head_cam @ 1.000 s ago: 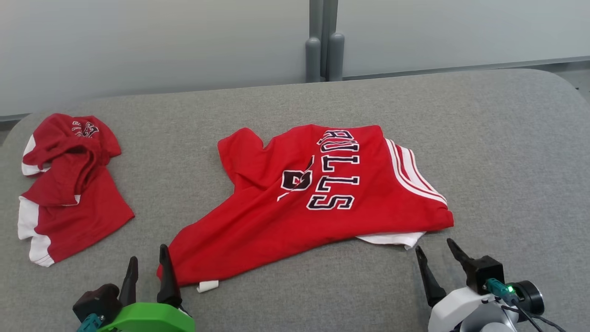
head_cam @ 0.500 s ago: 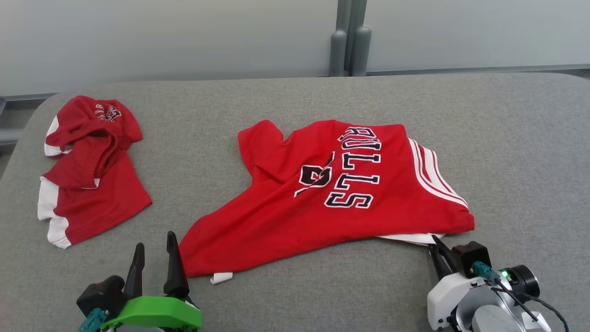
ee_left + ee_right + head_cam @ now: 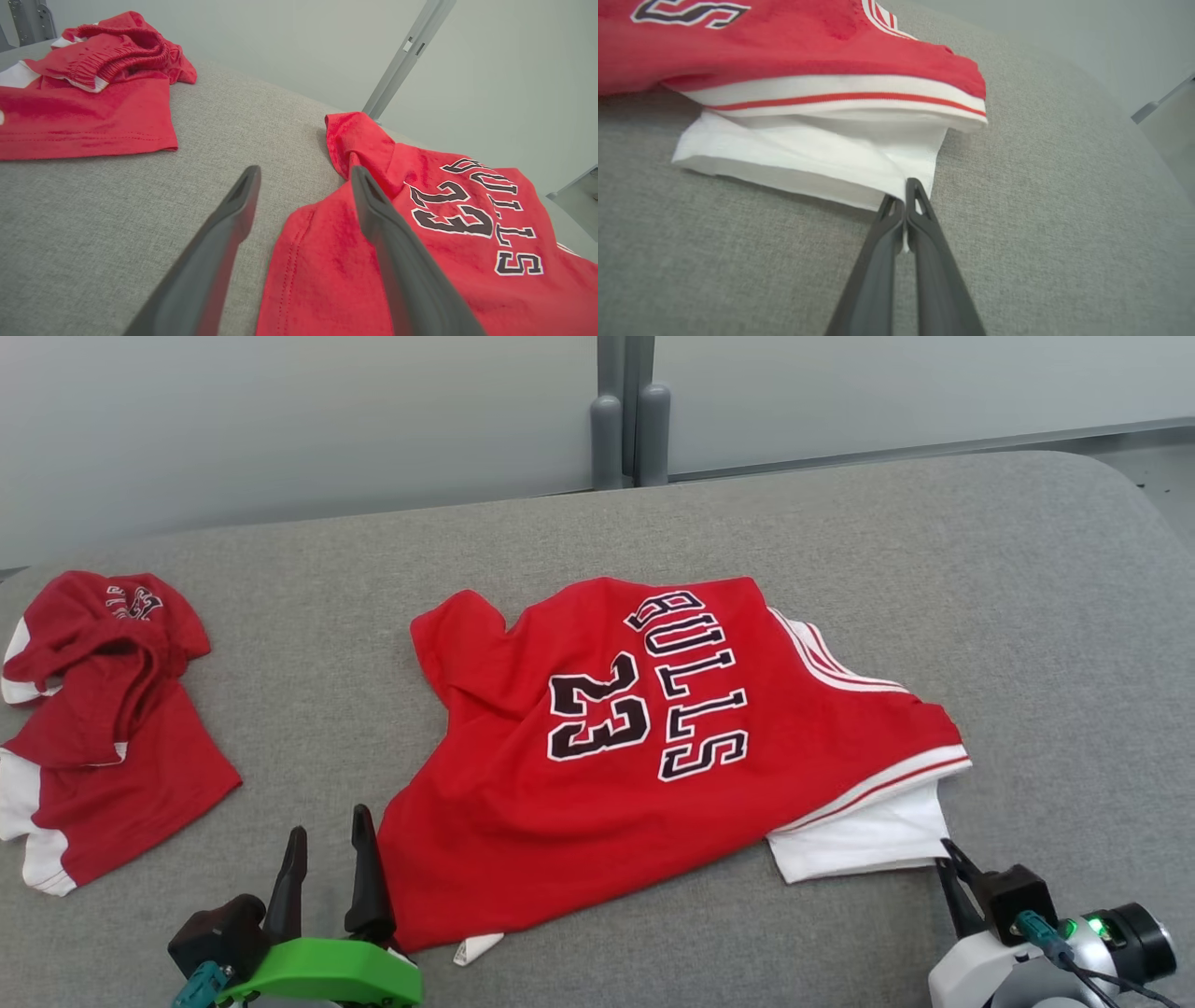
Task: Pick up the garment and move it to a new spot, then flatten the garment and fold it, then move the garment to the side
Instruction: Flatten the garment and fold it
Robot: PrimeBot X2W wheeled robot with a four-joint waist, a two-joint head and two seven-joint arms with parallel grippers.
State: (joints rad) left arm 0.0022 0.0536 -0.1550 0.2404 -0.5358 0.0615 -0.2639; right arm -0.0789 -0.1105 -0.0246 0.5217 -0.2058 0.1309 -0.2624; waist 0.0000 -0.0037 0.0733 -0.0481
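The garment [image 3: 644, 747] is a red jersey with "BULLS 23" in black letters, spread on the grey cushion [image 3: 934, 569]. In the left wrist view the garment [image 3: 444, 242] lies to the right. My right gripper [image 3: 948, 859] is shut on the white corner of the garment [image 3: 859, 163] at its lower right; a sliver of white cloth shows between its fingers [image 3: 924, 224]. My left gripper [image 3: 329, 840] stands open at the garment's lower left corner. One finger [image 3: 387, 233] lies over the red cloth, the other [image 3: 229, 219] over bare cushion.
A second red and white garment [image 3: 93, 728] lies crumpled at the far left, also in the left wrist view [image 3: 93, 93]. A grey post [image 3: 625, 420] stands behind the cushion against a pale wall. Bare cushion stretches to the right and behind.
My right gripper has shut on the white corner and drawn it out rightward, so the number 23 lies flat now. The head camera has swung. My left gripper stays open.
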